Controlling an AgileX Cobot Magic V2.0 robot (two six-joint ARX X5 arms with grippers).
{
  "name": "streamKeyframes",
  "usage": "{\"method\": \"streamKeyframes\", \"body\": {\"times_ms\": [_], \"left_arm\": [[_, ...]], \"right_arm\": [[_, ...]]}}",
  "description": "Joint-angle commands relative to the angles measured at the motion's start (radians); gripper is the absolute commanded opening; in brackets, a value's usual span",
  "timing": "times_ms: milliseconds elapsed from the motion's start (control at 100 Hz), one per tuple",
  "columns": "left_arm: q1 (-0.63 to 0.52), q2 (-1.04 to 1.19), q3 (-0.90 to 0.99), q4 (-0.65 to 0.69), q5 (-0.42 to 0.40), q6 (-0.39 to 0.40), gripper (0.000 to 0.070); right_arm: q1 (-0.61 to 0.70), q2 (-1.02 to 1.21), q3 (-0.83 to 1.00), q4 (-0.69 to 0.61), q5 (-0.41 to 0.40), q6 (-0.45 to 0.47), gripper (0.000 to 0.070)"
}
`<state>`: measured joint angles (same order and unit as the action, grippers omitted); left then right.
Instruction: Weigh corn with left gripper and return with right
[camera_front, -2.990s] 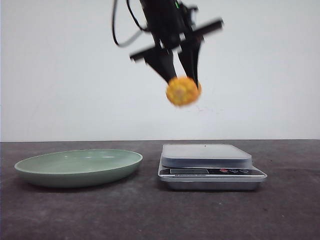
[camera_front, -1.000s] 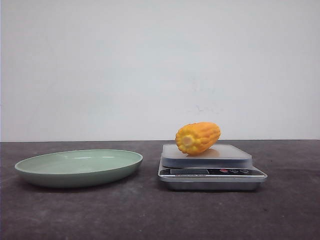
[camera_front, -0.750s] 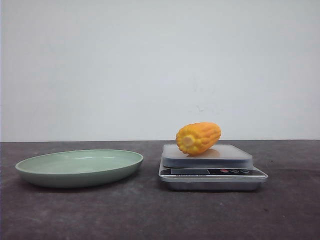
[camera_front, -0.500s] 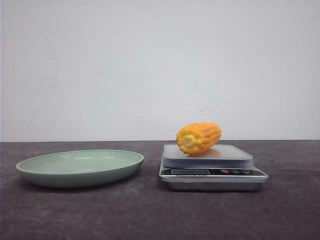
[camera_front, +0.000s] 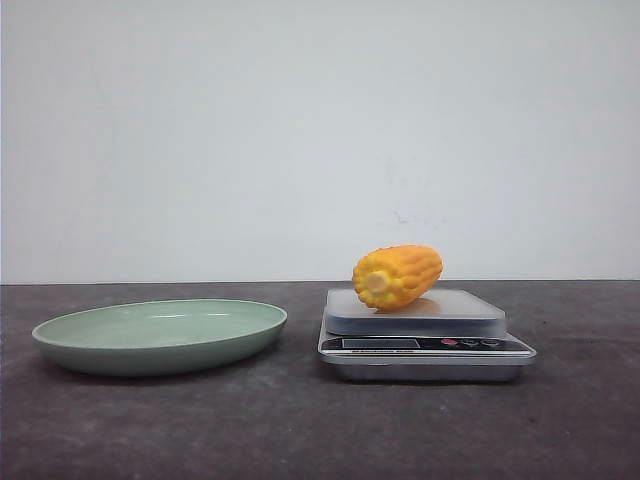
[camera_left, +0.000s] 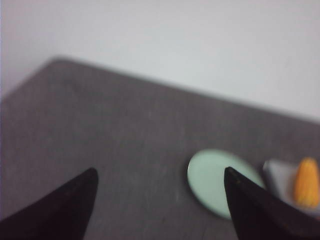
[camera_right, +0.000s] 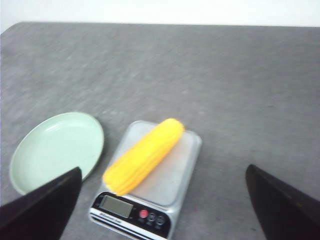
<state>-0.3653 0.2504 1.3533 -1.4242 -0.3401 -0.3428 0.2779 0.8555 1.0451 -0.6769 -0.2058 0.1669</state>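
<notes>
So, view by view:

Front view, progress: the corn (camera_front: 397, 276) lies on the platform of the scale (camera_front: 425, 340), right of centre in the frame, with no tool touching it. The weighing half looks done; the return to the green plate (camera_front: 160, 335) at lower left is, by my reading, not yet done.

Front view, corn: stubby orange-yellow cob on its side, paler cut end facing the camera, bumpy kernel rows.

Left wrist view, tool: the left tool (camera_left: 160, 210) is spread wide with nothing between its fingers; plate and corn sit small at lower right, well apart from it. The picture is blurred.

Right wrist view, tool: the right tool (camera_right: 165, 212) is also spread and holds nothing, high over the worktop (camera_right: 240, 90).

Right wrist view, corn: it lies diagonally across the scale platform, centre of frame, its lower end near the display.
</notes>
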Motion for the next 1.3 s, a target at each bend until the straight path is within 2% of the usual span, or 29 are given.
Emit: {"method": "streamKeyframes", "body": {"times_ms": [0,250,320,490,650,850,1010,1220,1290], "left_arm": [[0.002,0.005,-0.027,-0.038,0.004,-0.016,0.0474],[0.000,0.009,-0.190,0.076,0.038,-0.025,0.0474],[0.000,0.011,-0.203,0.096,0.051,-0.025,0.0474],[0.000,0.011,-0.204,0.110,0.055,-0.014,0.0474],[0.000,0.011,-0.204,0.093,0.055,-0.013,0.0474],[0.000,0.011,-0.204,0.063,0.055,-0.013,0.0474],[0.000,0.011,-0.204,0.054,0.055,-0.006,0.0474],[0.000,0.011,-0.204,0.052,0.055,0.003,0.0474],[0.000,0.011,-0.204,0.052,0.055,0.003,0.0474]], "right_arm": [[0.044,0.057,0.018,0.029,0.013,0.032,0.0694],[0.208,0.341,0.044,0.150,0.104,0.105,0.0694],[0.241,0.438,0.084,0.153,0.121,0.120,0.0694],[0.293,0.649,0.203,0.120,0.244,0.122,0.0694],[0.295,0.796,0.289,0.066,0.264,0.145,0.0693],[0.295,0.887,0.294,0.051,0.267,0.169,0.0674],[0.296,0.927,0.294,0.019,0.263,0.190,0.0570],[0.308,0.932,0.294,0.020,0.259,0.193,0.0306],[0.308,0.932,0.294,0.016,0.259,0.193,0.0170]]}}
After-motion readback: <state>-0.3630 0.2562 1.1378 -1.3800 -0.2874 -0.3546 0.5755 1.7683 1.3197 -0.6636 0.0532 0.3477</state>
